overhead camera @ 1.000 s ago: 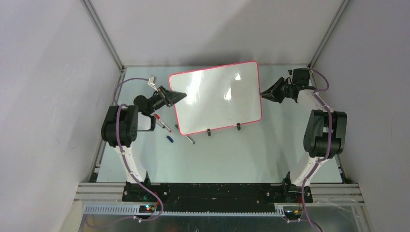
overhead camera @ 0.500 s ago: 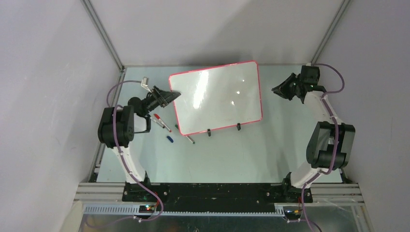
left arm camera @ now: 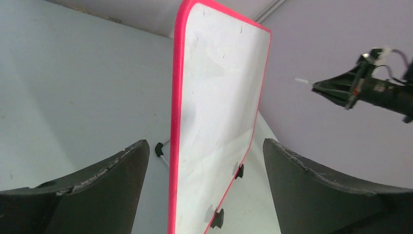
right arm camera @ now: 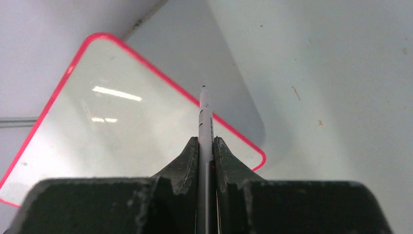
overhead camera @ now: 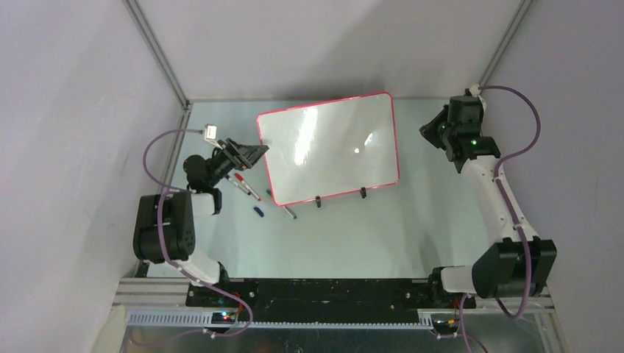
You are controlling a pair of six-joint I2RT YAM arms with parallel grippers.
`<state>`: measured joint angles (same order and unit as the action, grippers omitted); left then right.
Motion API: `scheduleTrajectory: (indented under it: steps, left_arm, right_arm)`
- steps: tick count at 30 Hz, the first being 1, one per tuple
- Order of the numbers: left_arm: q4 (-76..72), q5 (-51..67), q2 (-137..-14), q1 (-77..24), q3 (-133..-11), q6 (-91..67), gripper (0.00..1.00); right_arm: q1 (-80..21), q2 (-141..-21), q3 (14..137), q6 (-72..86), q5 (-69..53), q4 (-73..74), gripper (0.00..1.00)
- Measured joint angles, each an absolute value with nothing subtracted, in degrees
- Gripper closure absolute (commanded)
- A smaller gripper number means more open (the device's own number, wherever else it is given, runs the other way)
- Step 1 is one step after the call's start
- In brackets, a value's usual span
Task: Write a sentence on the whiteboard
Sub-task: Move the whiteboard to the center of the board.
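Observation:
The whiteboard (overhead camera: pixel 327 147) stands tilted on two black clip feet (overhead camera: pixel 318 201) at mid-table; its glossy face is blank, and the sentence is not in view. My left gripper (overhead camera: pixel 254 152) hangs open just left of the board's left edge. In the left wrist view the pink edge of the whiteboard (left arm camera: pixel 219 97) runs ahead between the spread fingers (left arm camera: pixel 102 185), untouched. My right gripper (overhead camera: pixel 433 133) hovers off the board's right side, shut on a white marker (right arm camera: pixel 205 119) whose tip points at the whiteboard (right arm camera: pixel 122 126). The left wrist view also shows that right gripper (left arm camera: pixel 341 90).
Loose on the table left of the board lie a red-capped marker (overhead camera: pixel 243 184), a blue cap (overhead camera: pixel 258 212) and another marker (overhead camera: pixel 289 212). Grey enclosure walls and metal posts close in the table on three sides.
My left gripper has opened and drawn back left from the board's edge. The right arm has pulled away to the right from the board's right edge, marker still held.

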<state>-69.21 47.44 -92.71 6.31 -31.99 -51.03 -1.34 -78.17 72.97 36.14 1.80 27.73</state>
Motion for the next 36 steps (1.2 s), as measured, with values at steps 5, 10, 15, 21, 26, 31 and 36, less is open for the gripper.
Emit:
scheduleTrajectory:
  steps: [5,10,15,21,26,31,36]
  left_arm:
    - [-61.95,43.35,-85.71,6.31,-28.14,-45.58,0.04]
    - [-48.58,35.83,-74.74,6.31,-27.03,-38.24,0.01]
    - [-37.01,26.3,-63.44,6.24,-26.92,-32.18,0.01]
    - [-25.1,9.98,-58.39,6.13,-26.92,-31.42,0.01]
    - [-14.66,-2.81,-56.58,6.13,-27.53,-32.05,0.01]
    - [-11.68,-8.78,-54.41,6.13,-26.46,-33.01,0.01]
    - [-12.91,-8.34,-46.74,6.13,-22.04,-32.97,0.01]
  right_arm:
    - [-8.64,-72.75,72.97,34.89,8.25,29.43,1.0]
    - [-15.38,-69.63,72.62,33.52,14.15,30.41,1.0]
    - [-20.47,-67.09,71.02,31.38,18.85,31.92,1.0]
    - [-25.74,-64.75,66.94,30.06,23.27,31.68,1.0]
    - [-27.42,-59.4,61.14,29.69,24.47,29.47,1.0]
    - [-27.42,-55.42,59.27,29.5,24.58,27.35,1.0]
    - [-27.62,-54.94,59.13,29.47,23.86,25.98,1.0]
